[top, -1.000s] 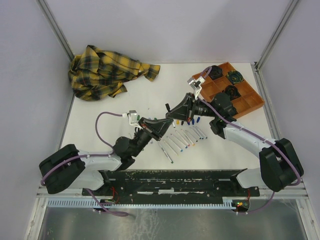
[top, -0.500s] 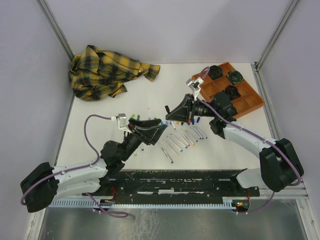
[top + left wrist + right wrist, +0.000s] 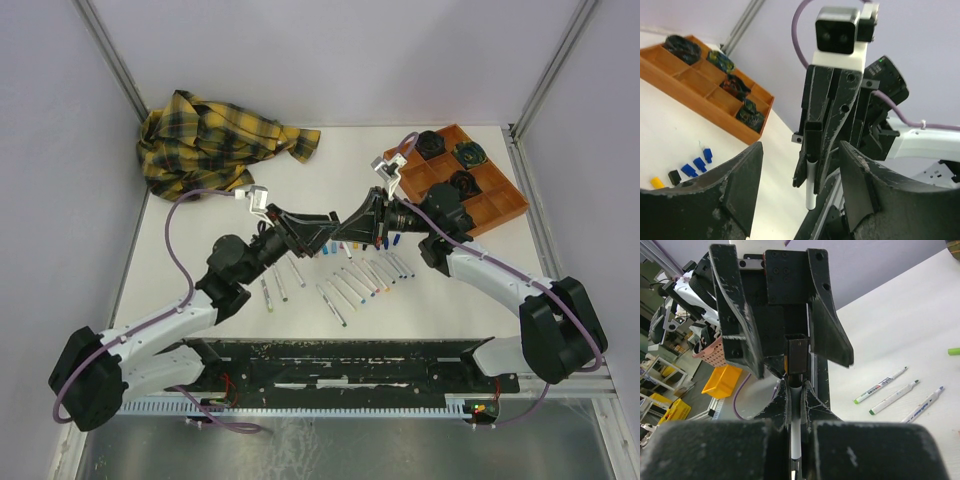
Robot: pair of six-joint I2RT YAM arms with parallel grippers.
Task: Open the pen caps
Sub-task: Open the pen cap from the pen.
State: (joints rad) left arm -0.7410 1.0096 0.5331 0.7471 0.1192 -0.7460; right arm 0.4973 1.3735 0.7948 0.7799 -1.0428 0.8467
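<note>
My right gripper (image 3: 352, 232) (image 3: 796, 387) is shut on a white pen (image 3: 796, 432) held in the air over the middle of the table. The pen's black free end (image 3: 810, 200) points at my left gripper (image 3: 328, 226) (image 3: 800, 165). That gripper is open, its jaws either side of the pen end without touching it. Whether a cap sits on this pen I cannot tell. Loose pen caps (image 3: 695, 165), blue, black and yellow, lie on the table near the tray. They also show behind the right gripper (image 3: 388, 240). A green cap (image 3: 953, 351) lies at the right edge of the right wrist view.
Several white pens (image 3: 350, 285) lie in a row below the grippers, with a few more to the left (image 3: 280, 285). An orange compartment tray (image 3: 493, 208) holding dark round objects stands at the back right. A yellow plaid cloth (image 3: 215, 140) is bunched at the back left.
My left gripper was shut close to the right gripper, then swung down and left and opened. It has come back up, open, facing the pen. The right gripper held still.
</note>
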